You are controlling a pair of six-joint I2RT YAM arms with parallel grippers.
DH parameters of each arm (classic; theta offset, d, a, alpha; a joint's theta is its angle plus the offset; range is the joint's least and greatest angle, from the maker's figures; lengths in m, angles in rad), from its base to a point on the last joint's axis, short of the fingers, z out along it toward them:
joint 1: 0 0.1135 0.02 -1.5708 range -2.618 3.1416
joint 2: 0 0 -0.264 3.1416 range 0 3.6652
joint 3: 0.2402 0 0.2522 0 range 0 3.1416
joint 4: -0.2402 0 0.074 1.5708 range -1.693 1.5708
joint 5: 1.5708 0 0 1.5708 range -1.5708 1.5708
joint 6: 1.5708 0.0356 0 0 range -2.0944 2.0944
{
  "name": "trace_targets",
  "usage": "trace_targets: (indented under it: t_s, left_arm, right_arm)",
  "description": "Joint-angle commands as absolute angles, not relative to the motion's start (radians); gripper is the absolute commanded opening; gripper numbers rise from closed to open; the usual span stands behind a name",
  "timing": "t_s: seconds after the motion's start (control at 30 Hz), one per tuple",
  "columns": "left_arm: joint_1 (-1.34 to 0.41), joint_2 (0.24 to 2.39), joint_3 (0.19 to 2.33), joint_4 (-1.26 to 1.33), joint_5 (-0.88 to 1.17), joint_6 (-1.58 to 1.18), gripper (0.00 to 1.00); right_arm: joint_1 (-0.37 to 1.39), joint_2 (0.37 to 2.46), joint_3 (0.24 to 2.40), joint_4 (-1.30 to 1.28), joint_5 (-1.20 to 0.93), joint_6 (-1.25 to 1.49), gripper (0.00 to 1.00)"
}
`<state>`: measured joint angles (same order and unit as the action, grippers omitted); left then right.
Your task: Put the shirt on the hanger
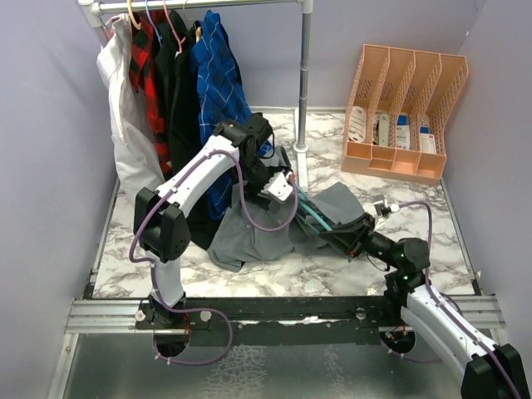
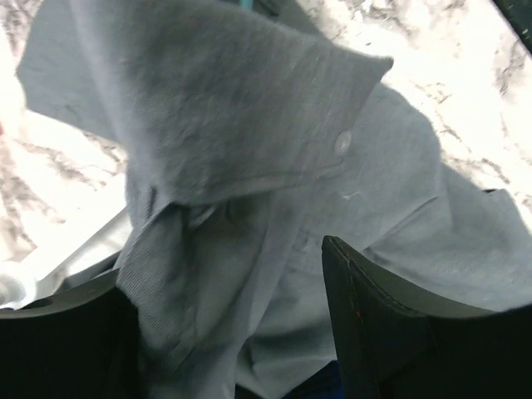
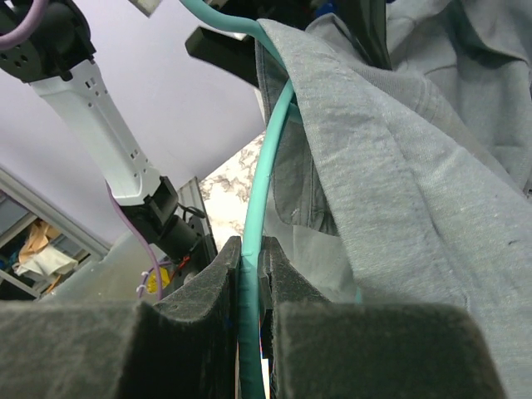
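The grey shirt [image 1: 258, 237] lies crumpled on the marble table, partly draped over the teal hanger [image 1: 320, 220]. My left gripper [image 1: 278, 187] hangs over the shirt's upper part. In the left wrist view its fingers [image 2: 382, 332] stand apart, with a fold of the shirt [image 2: 249, 150] and its buttoned collar between them; the left gripper [image 2: 229, 332] is open. My right gripper [image 1: 349, 237] sits at the shirt's right edge. In the right wrist view the right gripper [image 3: 249, 258] is shut on the thin hanger [image 3: 262, 191], whose arm curves up under the shirt [image 3: 399, 166].
At the back left a clothes rail [image 1: 199, 7] holds a white garment [image 1: 125, 100], a red-and-black plaid shirt [image 1: 148, 66] and a blue plaid shirt [image 1: 218, 83]. Its pole [image 1: 304, 83] stands mid-table. An orange file organizer [image 1: 407, 116] sits at the back right.
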<state>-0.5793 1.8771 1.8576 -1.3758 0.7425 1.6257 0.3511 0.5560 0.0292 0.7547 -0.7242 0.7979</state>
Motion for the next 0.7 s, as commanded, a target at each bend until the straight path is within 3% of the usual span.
trace_targets:
  t_s: [0.0, 0.1, 0.17, 0.3, 0.6, 0.63, 0.67]
  left_arm:
    - [-0.592, 1.859, 1.827, -1.424, 0.737, 1.57, 0.7]
    - [-0.592, 1.866, 1.835, -1.424, 0.768, 1.538, 0.7]
    - [-0.592, 1.872, 1.851, -1.424, 0.798, 1.519, 0.6]
    - [-0.594, 1.895, 1.922, -1.424, 0.858, 1.461, 0.01]
    - [-0.59, 1.89, 2.003, -1.424, 0.903, 1.379, 0.0]
    - [-0.58, 1.879, 2.002, -1.424, 0.892, 1.398, 0.0]
    - [-0.562, 1.864, 2.005, -1.424, 0.889, 1.415, 0.0]
  right_arm:
    - [0.35, 0.533, 0.037, 0.784, -0.699, 0.781, 0.01]
    - [0.35, 0.545, 0.033, 0.801, -0.694, 0.788, 0.01]
    - [0.35, 0.557, 0.027, 0.828, -0.689, 0.799, 0.01]
    - [0.349, 0.59, 0.02, 0.872, -0.685, 0.816, 0.01]
    - [0.35, 0.595, 0.067, 0.77, -0.641, 0.801, 0.01]
    - [0.349, 0.569, 0.095, 0.69, -0.629, 0.778, 0.17]
    - [0.35, 0.532, 0.138, 0.577, -0.611, 0.736, 0.77]
